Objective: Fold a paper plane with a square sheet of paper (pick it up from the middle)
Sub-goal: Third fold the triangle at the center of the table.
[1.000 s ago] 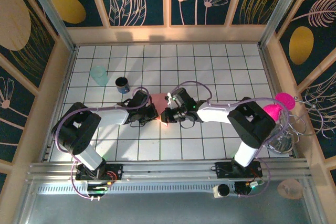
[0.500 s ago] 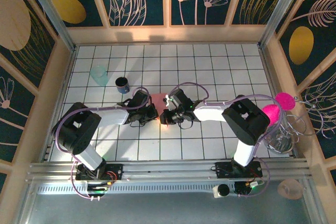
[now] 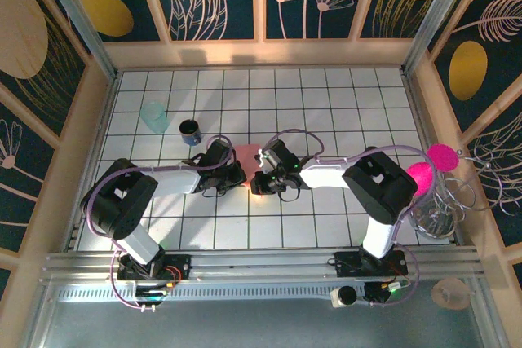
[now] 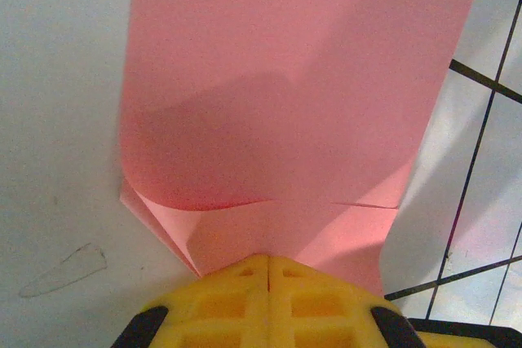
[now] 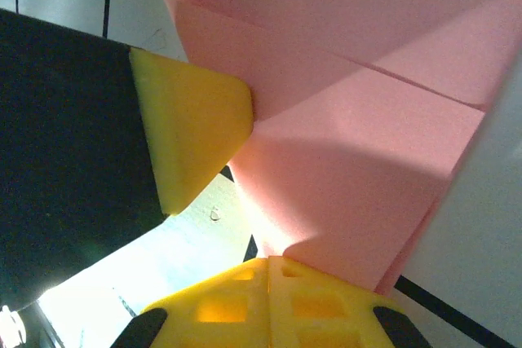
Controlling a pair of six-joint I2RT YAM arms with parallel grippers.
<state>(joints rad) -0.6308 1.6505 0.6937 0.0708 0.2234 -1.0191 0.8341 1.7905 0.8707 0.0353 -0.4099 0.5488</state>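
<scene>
The square sheet of paper (image 3: 247, 155) is salmon pink and lies partly folded on the white tiled table, between my two grippers. In the left wrist view the paper (image 4: 285, 103) curls up ahead of my left gripper (image 4: 268, 260), which is shut on its near folded edge. In the right wrist view the paper (image 5: 359, 144) shows diagonal creases, and my right gripper (image 5: 268, 260) is shut on a lower corner. The left gripper's yellow finger (image 5: 196, 128) touches the sheet close beside it. From above, the left gripper (image 3: 239, 174) and right gripper (image 3: 258, 182) almost meet. No finished paper plane is in view.
A clear teal cup (image 3: 153, 117) and a dark blue cup (image 3: 190, 131) stand at the back left. A wire stand (image 3: 444, 209) with a magenta disc (image 3: 441, 155) sits at the right edge. Wooden walls (image 3: 98, 112) close in the table.
The right arm's elbow has swung a little to the left and its gripper has edged closer to the left gripper. The left arm and the paper have barely moved.
</scene>
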